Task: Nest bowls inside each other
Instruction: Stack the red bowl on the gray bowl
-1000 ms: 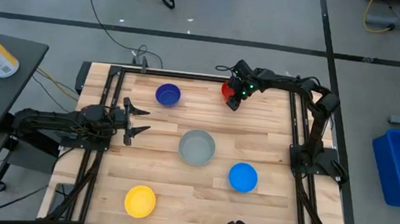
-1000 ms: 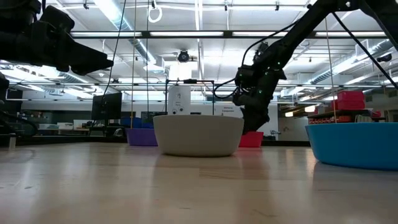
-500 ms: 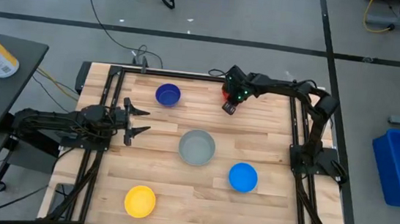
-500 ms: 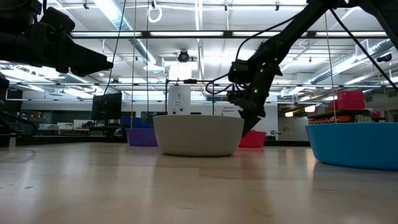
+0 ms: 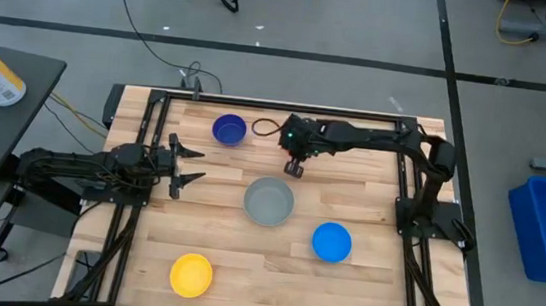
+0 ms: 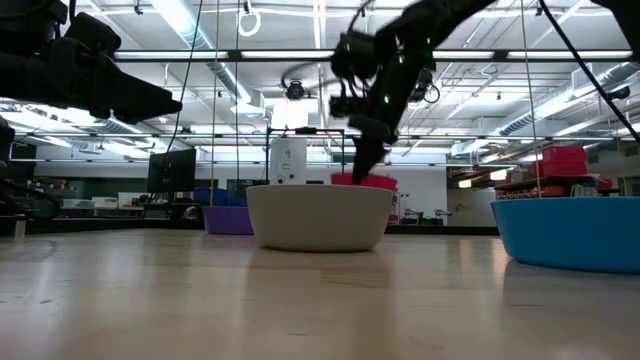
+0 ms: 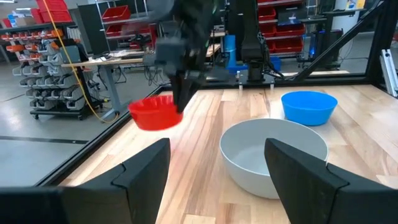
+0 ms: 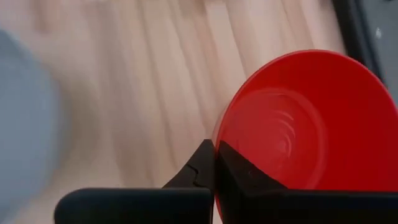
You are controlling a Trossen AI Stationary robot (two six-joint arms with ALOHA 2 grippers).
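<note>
My right gripper is shut on the red bowl and holds it in the air just beyond the grey bowl, which stands at the table's middle. In the high view the right arm hides the red bowl; it shows in the low view as the red bowl and in the left wrist view as the red bowl. The dark blue bowl stands far left, the light blue bowl near right, the yellow bowl near left. My left gripper waits open at the left edge. My right gripper pinches the red bowl's rim between its two fingers, one finger inside the bowl and one outside. The fingers slant down onto the rim from above. The bowl hangs beside the fingers, lifted clear of the table, its opening up.
A black frame runs along the table's edges. Bare wood lies between the bowls.
My right gripper has taken hold of the red bowl at the table's far right, lifted it clear and carried it toward the left and near side, up to the grey bowl. The wrist has rolled on the way.
</note>
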